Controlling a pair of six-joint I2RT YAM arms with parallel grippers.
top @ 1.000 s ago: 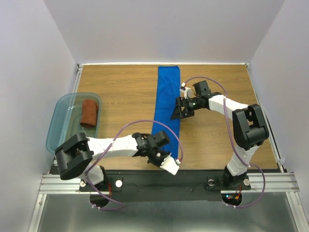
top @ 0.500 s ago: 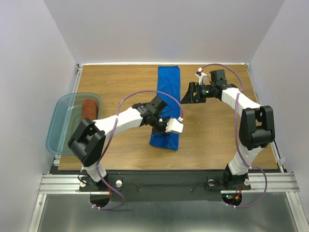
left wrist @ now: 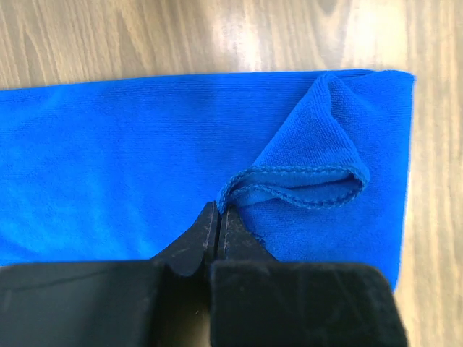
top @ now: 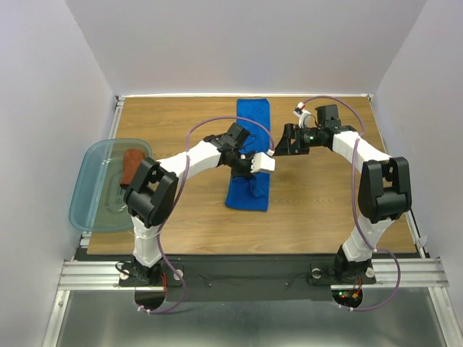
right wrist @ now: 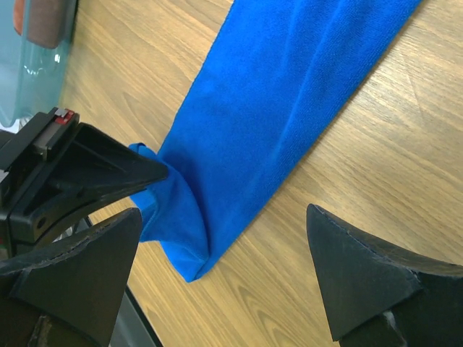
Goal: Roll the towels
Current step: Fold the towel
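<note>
Far L: rust-brown towel [top: 132,166] sits in teal bin [top: 90,189]. My L gripper [left wrist: 218,219] is pinched tight on the folded-over near hem of the blue towel [top: 252,121]. Its long axis runs near-to-far, mid-table. R gripper [top: 281,147] gapes wide, empty, just R of the strip. I'd roll away along that axis.

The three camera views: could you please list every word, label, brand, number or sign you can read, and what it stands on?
None can be read in any view.
The red-and-white tag in the right wrist view: too small and blurred to read.
The blue towel, bin and wooden table: no print or label visible.
</note>
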